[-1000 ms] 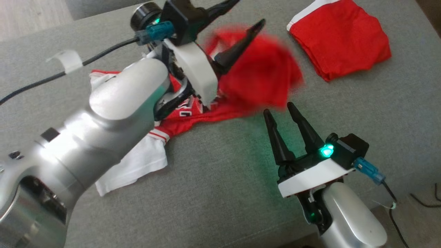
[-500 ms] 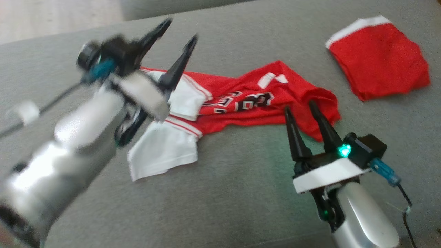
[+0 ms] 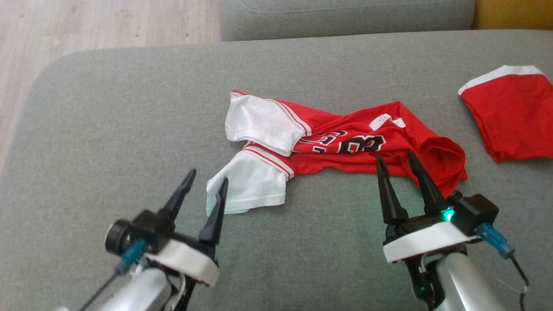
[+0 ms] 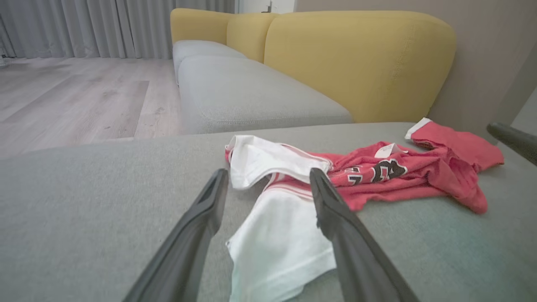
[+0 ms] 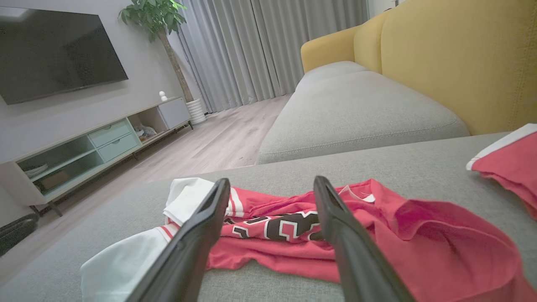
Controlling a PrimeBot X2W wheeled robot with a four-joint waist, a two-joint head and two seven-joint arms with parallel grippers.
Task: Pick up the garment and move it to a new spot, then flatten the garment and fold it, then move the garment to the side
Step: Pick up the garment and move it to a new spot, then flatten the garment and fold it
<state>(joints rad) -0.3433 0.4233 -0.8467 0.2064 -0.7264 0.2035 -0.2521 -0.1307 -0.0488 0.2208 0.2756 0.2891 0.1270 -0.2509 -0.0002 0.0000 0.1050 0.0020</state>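
Note:
The garment is a red jersey with white sleeves and black lettering, lying crumpled across the middle of the grey cushion. It shows in the left wrist view and the right wrist view too. My left gripper stands open at the lower left, its tips just left of the near white sleeve. Open as well, my right gripper sits at the lower right with its tips at the jersey's near red edge. Neither holds anything.
A folded red piece with a white band lies at the cushion's right edge. Behind is another grey seat and a yellow backrest. Wooden floor lies beyond the cushion's left edge.
My left arm has let the jersey drop onto the cushion and has drawn back to the lower left. The head camera has also shifted, so the whole picture has moved right.

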